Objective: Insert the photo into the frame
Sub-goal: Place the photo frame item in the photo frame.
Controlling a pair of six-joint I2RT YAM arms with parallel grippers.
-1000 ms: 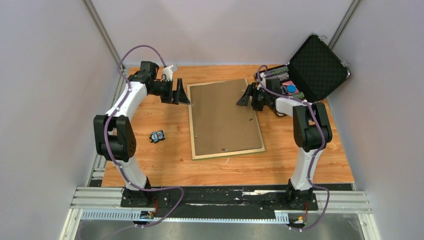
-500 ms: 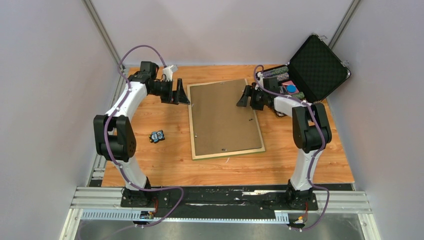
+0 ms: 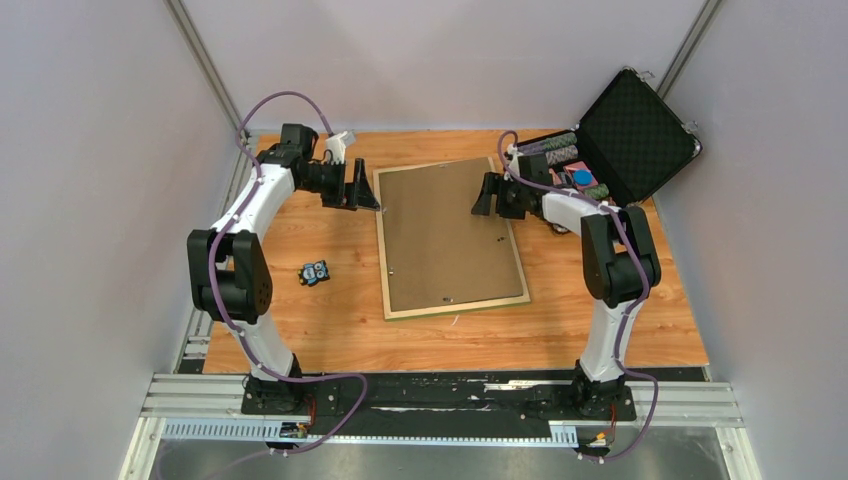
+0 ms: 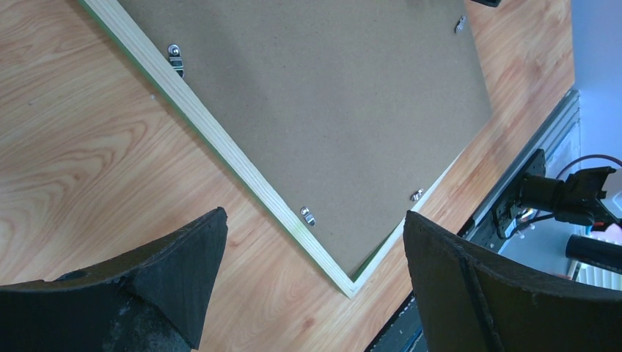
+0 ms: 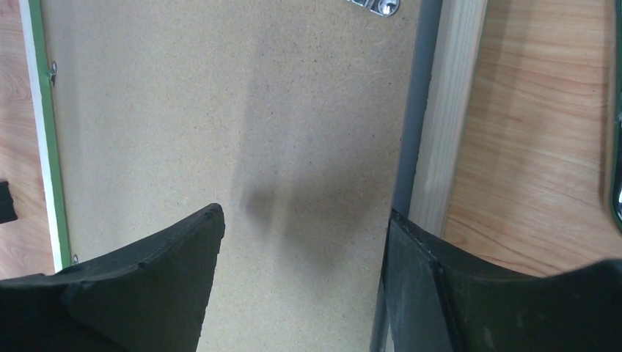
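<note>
The frame lies face down with the brown backing board in it. The photo does not show; it may be under the board. The left gripper beside the frame and the right gripper over its edge are both wide open and hold nothing.

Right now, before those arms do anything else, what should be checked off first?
1. Left hand open and empty: ok.
2. Right hand open and empty, over the backing board: ok.
3. Frame lying flat, pale back upward: ok.
4. Backing board out of the frame: not ok, it sits inside.
5. Metal clips released: cannot tell.
6. Photo in view: not ok, no view shows it.
</note>
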